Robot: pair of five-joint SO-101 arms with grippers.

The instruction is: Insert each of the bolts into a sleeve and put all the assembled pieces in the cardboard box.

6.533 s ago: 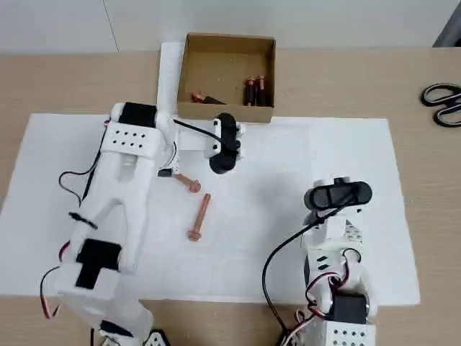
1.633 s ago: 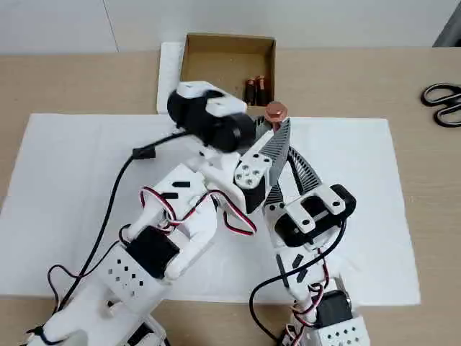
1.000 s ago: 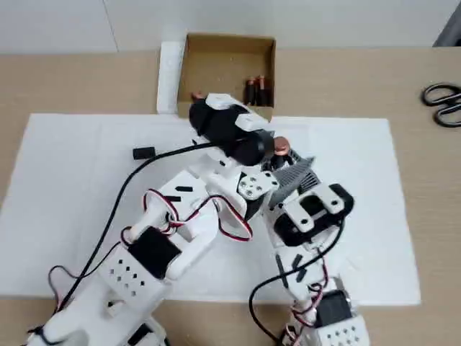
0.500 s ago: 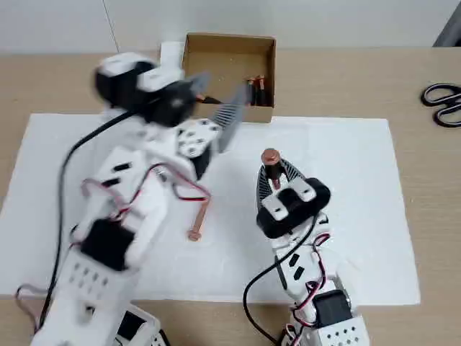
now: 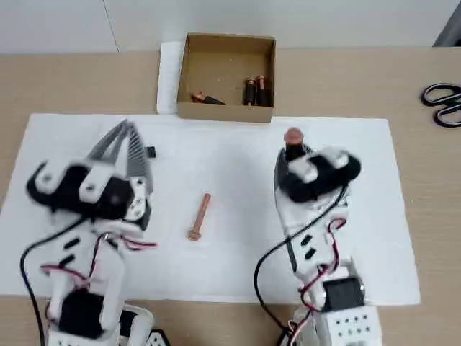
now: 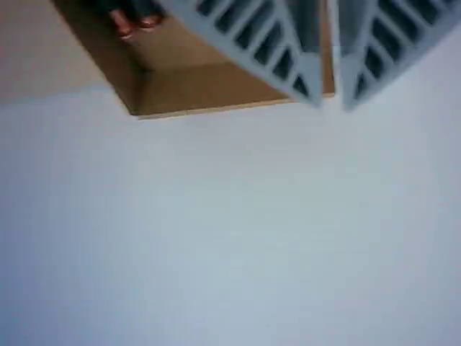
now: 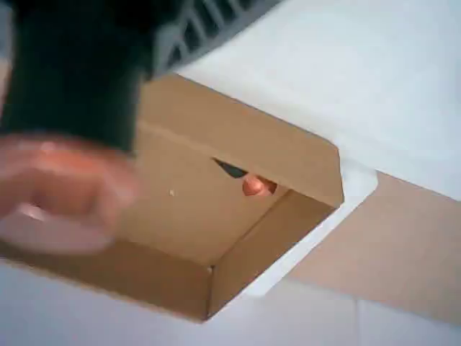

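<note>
- One bolt lies loose between the arms.
- Right end effector — clamped on a sleeved bolt.
- Left end effector — nearly closed, empty.

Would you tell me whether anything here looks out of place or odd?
One copper-coloured bolt lies alone on the white sheet, with no sleeve and outside the cardboard box. Dark-handled scissors lie far off on the wooden table, unrelated to the job. Nothing looks damaged.
</note>
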